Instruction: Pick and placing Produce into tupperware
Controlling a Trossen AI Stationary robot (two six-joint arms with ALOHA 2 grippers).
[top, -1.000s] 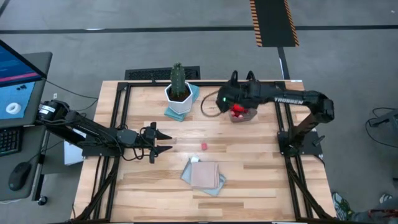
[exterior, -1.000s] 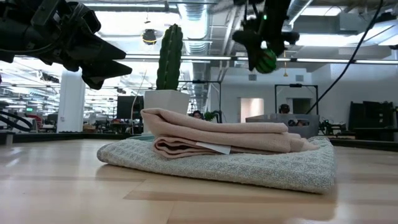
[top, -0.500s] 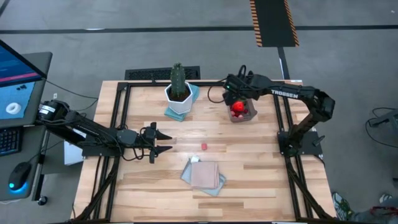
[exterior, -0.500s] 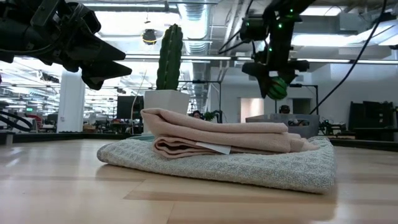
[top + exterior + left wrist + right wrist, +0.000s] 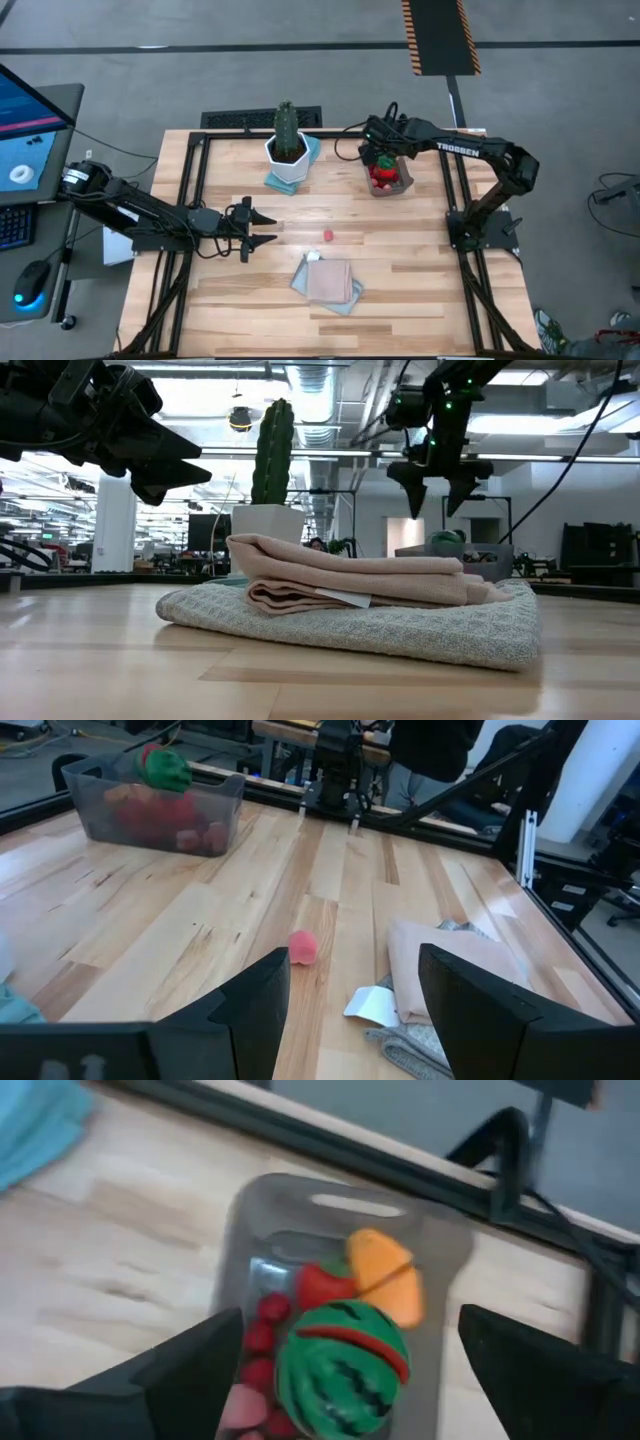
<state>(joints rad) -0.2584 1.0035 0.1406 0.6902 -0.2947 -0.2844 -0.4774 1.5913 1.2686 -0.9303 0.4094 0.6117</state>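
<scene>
Right wrist view: right gripper [image 5: 335, 1370] fingers spread wide, empty, over translucent grey plastic tub [image 5: 250, 1210] at frame centre; green-striped round melon piece [image 5: 342, 1368] lies inside on red bits. Best lift straight up, clear the rim. Left gripper [image 5: 262, 227] open, idle.

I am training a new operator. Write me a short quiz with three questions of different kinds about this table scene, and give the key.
1. True or false: the right gripper hangs open above the tupperware.
2. Which piece lies on top in the tub? A) green-striped melon B) banana C) grey cloth
3. Fill in: one small red piece lies on the bare ____, between the tub and the folded cloth.

Key: 1 true; 2 A; 3 table.
</scene>
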